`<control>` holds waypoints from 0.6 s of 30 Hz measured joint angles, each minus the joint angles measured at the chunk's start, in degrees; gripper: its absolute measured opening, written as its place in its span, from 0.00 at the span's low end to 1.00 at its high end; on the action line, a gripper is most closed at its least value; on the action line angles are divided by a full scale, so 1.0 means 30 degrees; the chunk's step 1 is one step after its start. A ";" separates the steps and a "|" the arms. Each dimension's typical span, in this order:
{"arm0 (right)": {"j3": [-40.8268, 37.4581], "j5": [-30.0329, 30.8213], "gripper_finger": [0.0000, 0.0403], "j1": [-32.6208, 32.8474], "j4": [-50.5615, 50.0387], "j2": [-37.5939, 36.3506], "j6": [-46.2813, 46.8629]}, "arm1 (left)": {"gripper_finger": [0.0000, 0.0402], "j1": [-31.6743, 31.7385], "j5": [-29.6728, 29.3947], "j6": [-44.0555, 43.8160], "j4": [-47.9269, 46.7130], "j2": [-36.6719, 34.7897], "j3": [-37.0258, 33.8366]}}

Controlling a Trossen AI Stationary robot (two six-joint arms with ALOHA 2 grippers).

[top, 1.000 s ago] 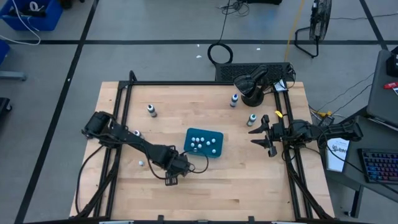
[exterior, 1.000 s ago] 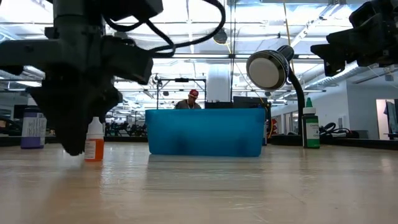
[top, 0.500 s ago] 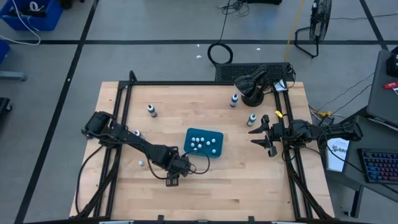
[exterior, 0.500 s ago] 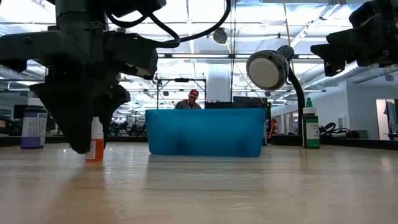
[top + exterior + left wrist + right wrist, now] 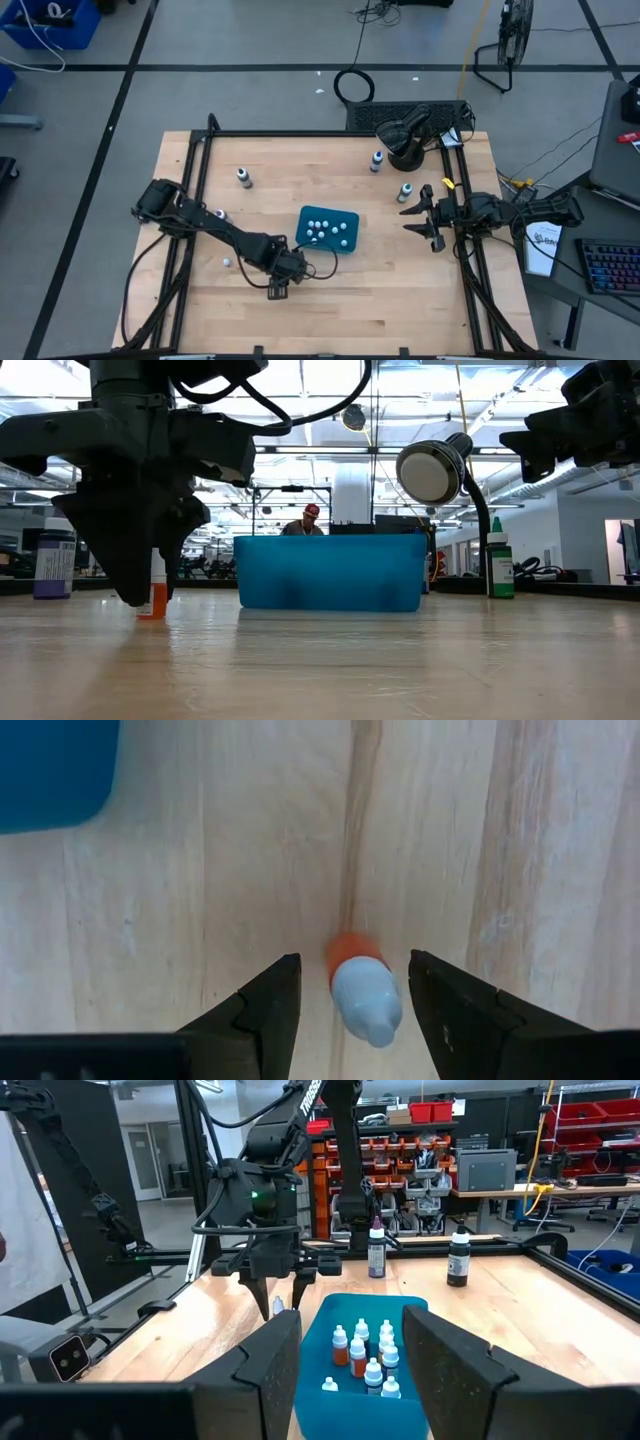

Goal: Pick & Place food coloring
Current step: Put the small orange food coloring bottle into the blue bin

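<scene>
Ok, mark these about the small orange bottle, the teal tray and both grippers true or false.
1. The left gripper is open around the small orange white-capped dropper bottle. True.
2. That bottle lies inside the teal rectangular plastic tray. False: it stands on the wooden table, outside the tray.
3. The tray holds several dropper bottles. True.
4. The right gripper grips a bottle. False: it is open and empty, away from the tray.

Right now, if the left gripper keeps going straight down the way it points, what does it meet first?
The orange dropper bottle, standing between the open fingers of the left gripper; past it, only the table.
</scene>
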 joint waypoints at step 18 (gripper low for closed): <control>0.0000 -0.0007 0.41 0.0000 0.0000 0.0000 -0.0001 | 0.46 -0.0036 -0.0520 0.0260 0.0430 0.0117 0.0000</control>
